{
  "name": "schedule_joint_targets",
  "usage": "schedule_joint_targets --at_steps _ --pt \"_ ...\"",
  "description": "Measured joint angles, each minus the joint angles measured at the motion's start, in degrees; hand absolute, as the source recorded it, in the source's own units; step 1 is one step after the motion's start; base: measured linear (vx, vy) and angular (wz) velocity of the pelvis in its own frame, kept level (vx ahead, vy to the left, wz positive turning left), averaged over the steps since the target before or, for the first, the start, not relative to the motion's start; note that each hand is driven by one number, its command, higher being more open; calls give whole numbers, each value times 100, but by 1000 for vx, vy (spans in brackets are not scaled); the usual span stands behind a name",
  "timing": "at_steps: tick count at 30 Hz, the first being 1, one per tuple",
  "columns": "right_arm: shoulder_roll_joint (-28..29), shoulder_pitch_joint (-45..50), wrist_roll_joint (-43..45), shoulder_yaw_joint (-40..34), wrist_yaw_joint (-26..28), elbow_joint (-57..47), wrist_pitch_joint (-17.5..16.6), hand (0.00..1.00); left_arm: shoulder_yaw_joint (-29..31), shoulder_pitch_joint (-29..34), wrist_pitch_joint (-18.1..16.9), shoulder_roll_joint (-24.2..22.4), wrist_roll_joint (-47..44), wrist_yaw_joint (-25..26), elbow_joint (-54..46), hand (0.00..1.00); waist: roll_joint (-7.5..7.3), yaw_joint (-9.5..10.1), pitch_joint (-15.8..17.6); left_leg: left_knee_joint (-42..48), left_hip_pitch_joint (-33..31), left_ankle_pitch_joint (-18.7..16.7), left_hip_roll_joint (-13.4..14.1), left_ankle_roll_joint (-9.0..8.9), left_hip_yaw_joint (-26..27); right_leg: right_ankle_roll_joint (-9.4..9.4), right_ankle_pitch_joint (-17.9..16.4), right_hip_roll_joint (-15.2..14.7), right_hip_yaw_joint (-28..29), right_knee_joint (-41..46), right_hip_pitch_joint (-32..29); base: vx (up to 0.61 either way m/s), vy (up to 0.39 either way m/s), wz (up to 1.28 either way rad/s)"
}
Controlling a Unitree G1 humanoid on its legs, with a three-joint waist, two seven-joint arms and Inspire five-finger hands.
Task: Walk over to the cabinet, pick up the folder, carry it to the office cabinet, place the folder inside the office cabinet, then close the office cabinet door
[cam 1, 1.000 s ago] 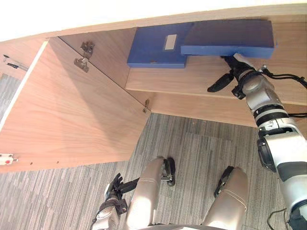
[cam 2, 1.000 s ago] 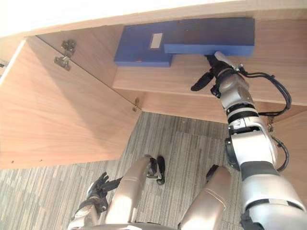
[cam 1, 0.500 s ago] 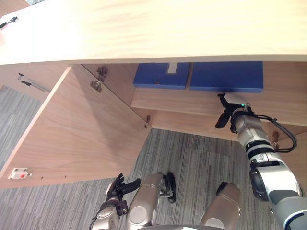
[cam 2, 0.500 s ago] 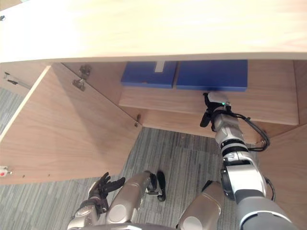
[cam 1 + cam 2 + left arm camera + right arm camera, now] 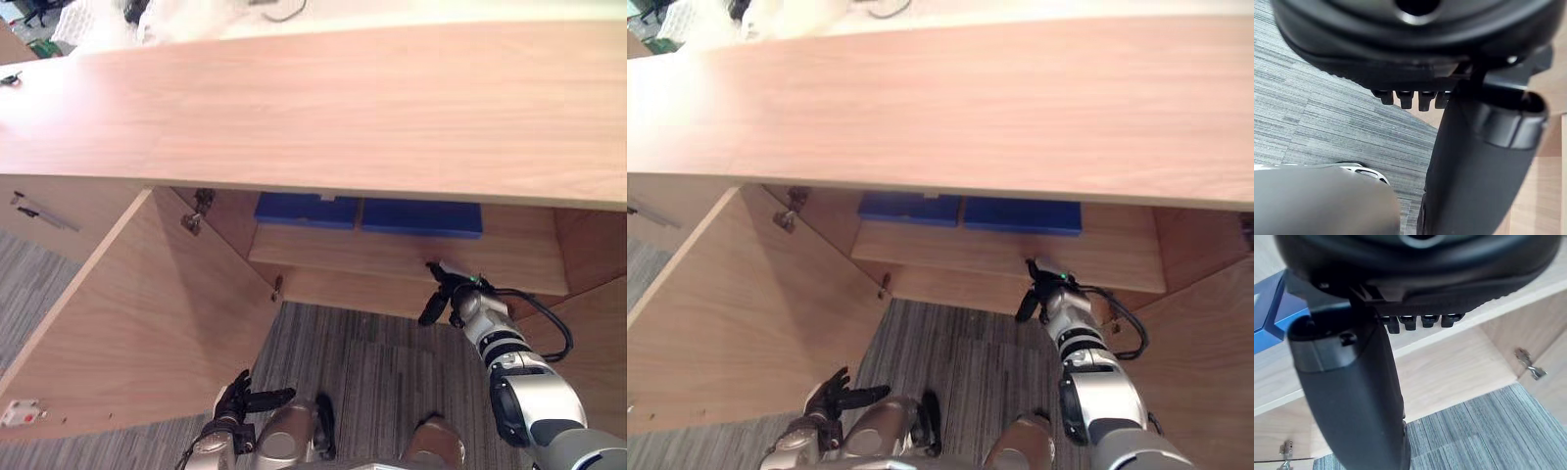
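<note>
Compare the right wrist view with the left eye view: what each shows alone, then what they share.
Right wrist view: the hinge on the cabinet's right side wall. Left eye view: the cabinet top, the open door, two blue folders side by side, the open left robot hand. Shared: the open right robot hand, one folder's blue edge, the shelf, the carpet.

From where I stand, the right arm (image 5: 517,377) is all rounded silver-grey shells broken by black ring joints. It ends in a dark right hand (image 5: 446,292) with a pale cover on the back. The left hand (image 5: 238,399) is the same matt black with slim fingers, and seen close that thumb is a thick dark cylinder with a grey band.
</note>
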Motion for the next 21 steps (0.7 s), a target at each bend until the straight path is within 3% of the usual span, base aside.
schedule_joint_targets --at_steps 3,6,9,13,15,19,20,21 --pt "-1 194 689 -8 193 376 160 100 -1 36 6 71 158 -4 99 100 -197 -57 -281 -761 291 292 -17 35 254 -54 532 242 125 -872 155 105 16 -50" --pt "-13 595 1839 -150 192 513 288 100 -25 11 3 110 283 0 174 100 -379 -300 -499 -1399 462 539 -74 151 467 -107 1021 391 244 -1547 187 99 30 -45" --pt "4 1145 2953 -710 -137 482 244 100 -227 -216 4 102 666 18 412 100 -437 -483 -575 -1469 624 547 -69 164 674 -180 1287 468 525 -1746 182 58 24 -54" --pt "323 1795 3767 -1168 -661 336 238 100 -228 -487 -4 157 1103 134 635 100 -430 -662 -592 -1503 1041 546 52 165 1209 -266 1416 612 458 -1427 47 20 14 -83" --pt "628 2296 4384 -1352 -892 144 220 100 -181 -570 -9 168 1176 247 741 100 -388 -794 -616 -1470 1335 546 155 165 1537 -546 1421 668 -238 -1008 -71 -29 -29 -92" --pt "1044 2956 5249 -1615 -1294 -159 151 100 -99 -548 -14 141 1174 389 743 100 -369 -945 -718 -1550 1535 531 185 171 2162 -846 1391 777 -509 -995 -279 -39 -18 -90" --pt "1199 3144 5446 -1749 -1424 -304 144 100 -96 -521 -13 129 1160 459 747 100 -390 -1002 -732 -1602 1544 475 197 203 2372 -1012 1137 805 -712 -949 -353 -43 -73 -78" --pt "1288 3268 5605 -1884 -1522 -389 142 100 -79 -500 -13 115 1154 513 793 100 -352 -1061 -723 -1646 1590 369 259 180 2518 -975 1062 881 -813 -948 -381 -47 -121 -73"
